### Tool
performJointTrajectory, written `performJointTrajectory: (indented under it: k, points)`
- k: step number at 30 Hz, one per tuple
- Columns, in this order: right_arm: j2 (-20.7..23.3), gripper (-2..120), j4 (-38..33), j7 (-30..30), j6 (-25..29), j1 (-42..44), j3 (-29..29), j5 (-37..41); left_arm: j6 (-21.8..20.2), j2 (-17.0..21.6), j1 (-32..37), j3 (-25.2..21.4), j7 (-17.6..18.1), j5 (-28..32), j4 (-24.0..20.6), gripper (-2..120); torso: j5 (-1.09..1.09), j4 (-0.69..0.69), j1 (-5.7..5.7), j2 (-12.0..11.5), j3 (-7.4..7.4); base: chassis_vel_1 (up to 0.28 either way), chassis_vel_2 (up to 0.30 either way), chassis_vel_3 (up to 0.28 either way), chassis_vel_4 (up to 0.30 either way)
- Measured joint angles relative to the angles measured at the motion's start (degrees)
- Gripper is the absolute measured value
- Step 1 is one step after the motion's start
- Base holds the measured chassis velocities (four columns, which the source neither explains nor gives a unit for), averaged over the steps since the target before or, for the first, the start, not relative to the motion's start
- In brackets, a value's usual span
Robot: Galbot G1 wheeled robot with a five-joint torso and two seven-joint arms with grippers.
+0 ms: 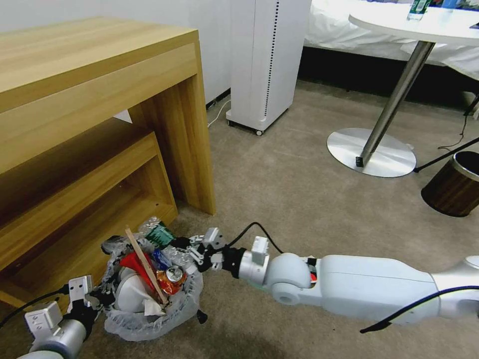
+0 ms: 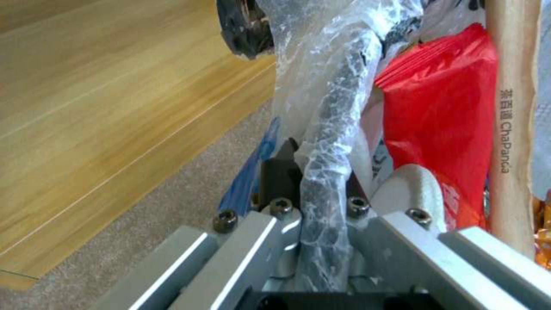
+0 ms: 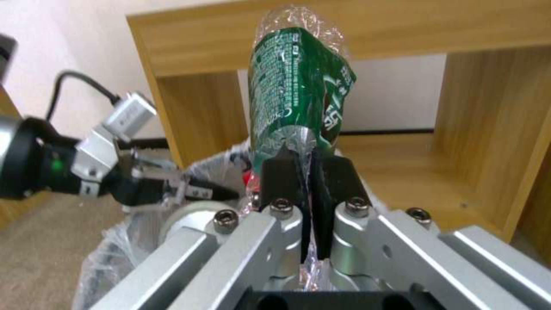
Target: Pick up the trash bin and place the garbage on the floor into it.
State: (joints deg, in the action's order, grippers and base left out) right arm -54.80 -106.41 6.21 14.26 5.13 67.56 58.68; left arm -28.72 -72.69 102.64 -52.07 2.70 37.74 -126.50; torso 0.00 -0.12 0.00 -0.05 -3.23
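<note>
The trash bin [image 1: 149, 314], black and lined with a crinkly white bag, sits low over the beige floor [image 1: 299, 199] beside the wooden desk. My left gripper [image 1: 106, 295] is shut on its rim [image 2: 324, 129], with the bag pinched between the fingers. Inside lie a red wrapper [image 2: 442, 116], a wooden stick [image 1: 144, 267], an orange can [image 1: 167, 284] and a white slipper [image 1: 130, 294]. My right gripper [image 1: 180, 245] is shut on a crushed clear bottle with a green label [image 3: 298, 90], held over the bin's far edge. The left gripper [image 3: 192, 192] also shows in the right wrist view.
The wooden desk [image 1: 100, 114] with low shelves stands close behind the bin. A white tower appliance [image 1: 264, 65] is farther back. A round table on a metal foot [image 1: 371, 152] and a dark wood-pattern bin [image 1: 451, 187] stand to the right, with open carpet between.
</note>
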Motion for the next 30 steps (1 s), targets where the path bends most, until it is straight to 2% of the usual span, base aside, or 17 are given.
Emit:
performJointTrajectory:
  k: [10,26,30]
  points:
    - [-5.72,1,3.75,2.85,-1.59,-0.63,4.69,0.11,0.08,-0.38,-0.23,-0.02,0.02,0.36,-0.16,1,0.00,0.00,0.00,0.00,0.00,0.000,0.000,0.000,0.000]
    - [-8.78,1,5.62,7.24,-4.93,0.16,6.93,-1.07,0.30,-0.60,0.09,-0.34,0.10,0.69,-0.69,1,0.00,0.00,0.00,0.00,0.00,0.000,0.000,0.000,0.000]
    - [-8.60,14,5.36,7.15,-4.84,0.41,6.48,-1.04,0.46,-0.60,0.15,-0.36,0.07,0.72,-0.58,1,0.00,0.00,0.00,0.00,0.00,0.000,0.000,0.000,0.000]
